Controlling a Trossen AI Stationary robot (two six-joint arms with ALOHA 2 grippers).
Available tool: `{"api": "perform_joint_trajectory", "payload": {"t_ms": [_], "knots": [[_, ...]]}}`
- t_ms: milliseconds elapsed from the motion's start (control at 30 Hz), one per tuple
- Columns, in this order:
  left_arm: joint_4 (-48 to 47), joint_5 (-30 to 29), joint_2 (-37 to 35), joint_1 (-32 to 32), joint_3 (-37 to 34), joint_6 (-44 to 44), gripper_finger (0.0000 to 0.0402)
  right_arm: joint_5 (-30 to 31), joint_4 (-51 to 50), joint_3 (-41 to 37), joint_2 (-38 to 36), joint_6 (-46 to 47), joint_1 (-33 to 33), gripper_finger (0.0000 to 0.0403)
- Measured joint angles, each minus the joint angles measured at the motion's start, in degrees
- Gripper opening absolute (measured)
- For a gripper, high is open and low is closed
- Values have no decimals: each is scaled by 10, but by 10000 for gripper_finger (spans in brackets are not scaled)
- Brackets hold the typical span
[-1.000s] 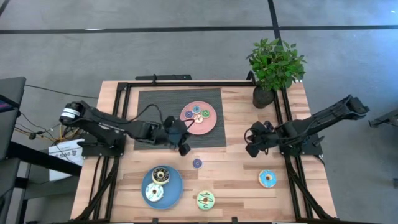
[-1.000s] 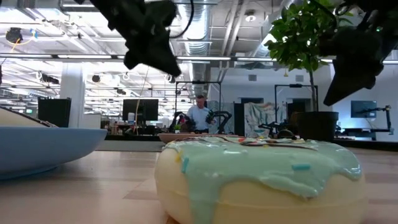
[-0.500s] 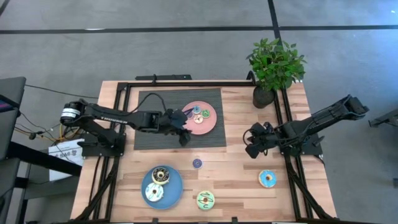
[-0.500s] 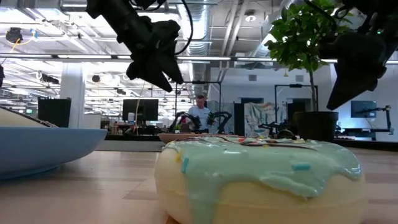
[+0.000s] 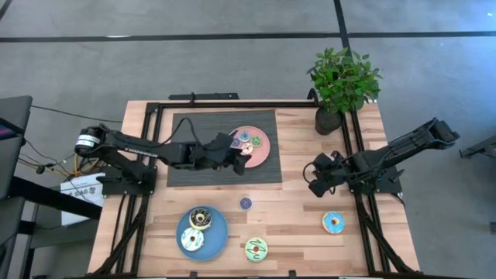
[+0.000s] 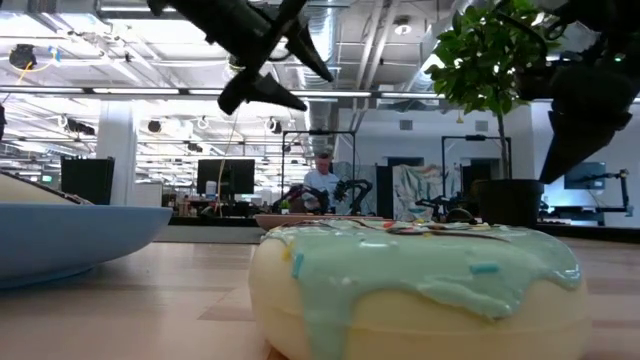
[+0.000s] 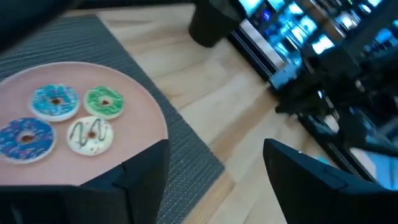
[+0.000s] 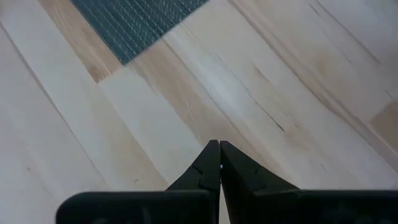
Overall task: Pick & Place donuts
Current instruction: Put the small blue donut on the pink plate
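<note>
Several small donuts (image 7: pixel 91 135) lie on the pink plate (image 5: pixel 262 152), which rests on a dark mat. My left gripper (image 5: pixel 239 157) hovers open over the plate's near-left rim, with nothing between its fingers (image 7: pixel 146 171). On the bare wood lie a small purple donut (image 5: pixel 246 203), a lime green donut (image 5: pixel 256 249) and a light blue donut (image 5: pixel 334 222). Two donuts (image 5: pixel 200 218) sit on the blue plate (image 5: pixel 217 232). At the right, my right gripper (image 5: pixel 314 182) is shut over bare wood (image 8: pixel 219 163).
The dark ribbed mat (image 5: pixel 194 132) covers the far middle of the table. A potted plant (image 5: pixel 341 81) stands at the far right corner. Black frame rails run along the left and right edges. Bare wood lies between the plates and the right arm.
My left gripper has risen and gone toward the far right, from the mat's near edge to the pink plate's rim. Its fingers have spread from shut to part open. No donut has moved.
</note>
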Motion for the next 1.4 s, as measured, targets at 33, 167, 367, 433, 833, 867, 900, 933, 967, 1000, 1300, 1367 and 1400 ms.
{"api": "perform_joint_trajectory", "payload": {"t_ms": [33, 167, 367, 433, 833, 867, 900, 933, 967, 1000, 1300, 1367, 1400], "knots": [[-8, -24, 0, -12, 8, -13, 252, 0, -6, 0, 0, -2, 3, 1], [-91, -122, 40, -63, 70, -49, 252, 0, -27, 0, 0, -48, 12, 0], [-244, -146, 185, -104, 249, -125, 252, 0, -38, 0, 0, -104, 13, 0], [-331, -123, 241, -109, 323, -155, 252, 0, -38, 0, 0, -105, 13, 0], [-685, 100, 501, -99, 685, -211, 251, 0, -48, 0, 0, -106, 13, 0], [-696, 115, 514, -97, 696, -210, 251, 0, -49, 0, 0, -106, 13, 0], [-706, 127, 524, -96, 705, -210, 251, -1, -49, 0, 0, -106, 13, 0], [-709, 135, 532, -95, 709, -210, 251, -1, -52, 0, 0, -106, 13, 0], [-709, 138, 535, -96, 711, -210, 251, -3, -55, 0, 0, -106, 13, 0], [-710, 138, 536, -96, 711, -211, 251, -6, -57, 0, 0, -106, 13, 0], [-718, 112, 530, -95, 704, -224, 251, -16, -58, 0, 0, -105, 13, 0], [-716, 112, 530, -95, 704, -221, 251, -16, -58, 0, 0, -105, 13, 0], [-713, 113, 530, -95, 704, -220, 251, -16, -58, 0, 0, -105, 13, 0]]}}
